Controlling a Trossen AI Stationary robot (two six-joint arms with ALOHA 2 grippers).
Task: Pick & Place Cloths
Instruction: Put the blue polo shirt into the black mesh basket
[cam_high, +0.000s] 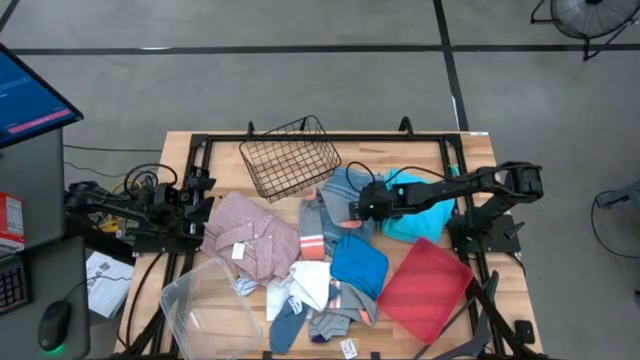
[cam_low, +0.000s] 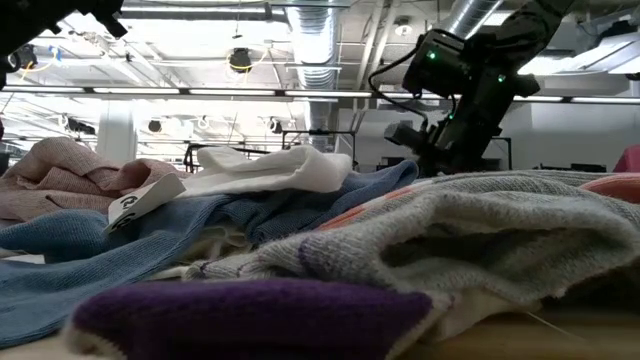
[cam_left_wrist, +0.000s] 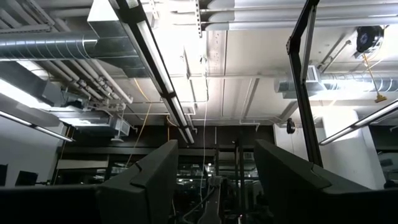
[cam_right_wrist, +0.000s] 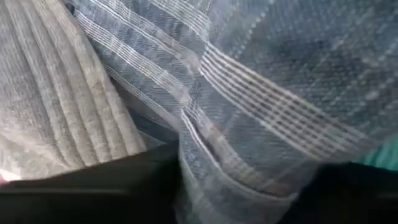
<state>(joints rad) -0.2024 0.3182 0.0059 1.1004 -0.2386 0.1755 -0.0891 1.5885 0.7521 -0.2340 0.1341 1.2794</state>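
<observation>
A heap of cloths lies mid-table: a dusty pink shirt (cam_high: 250, 235), a bright blue cloth (cam_high: 358, 262), a turquoise cloth (cam_high: 425, 215), a white cloth (cam_high: 310, 282), grey and navy socks, and a grey-blue striped towel (cam_high: 342, 188). My right gripper (cam_high: 360, 208) reaches in from the right and is down on the towel (cam_right_wrist: 261, 93), open, with a raised fold between its fingers. A ribbed grey sock (cam_right_wrist: 56, 93) lies beside the towel. My left gripper (cam_high: 203, 203) waits at the table's left edge, open (cam_left_wrist: 214, 162), pointing up at the ceiling. My right gripper comes at the striped towel from above, slanting in from the table's right. Its two fingers (cam_right_wrist: 93, 186) stand on either side of a raised fold (cam_right_wrist: 211, 162) of the towel, and the cloth lies against both. The towel rests on the heap and hides the fingertips.
A black wire basket (cam_high: 290, 160) stands tilted at the far side, just left of the towel. A flat red tray (cam_high: 425, 290) lies near right, and a clear plastic bin (cam_high: 210, 305) near left. In the low view, the cloths fill the foreground in front of the right arm (cam_low: 450, 90).
</observation>
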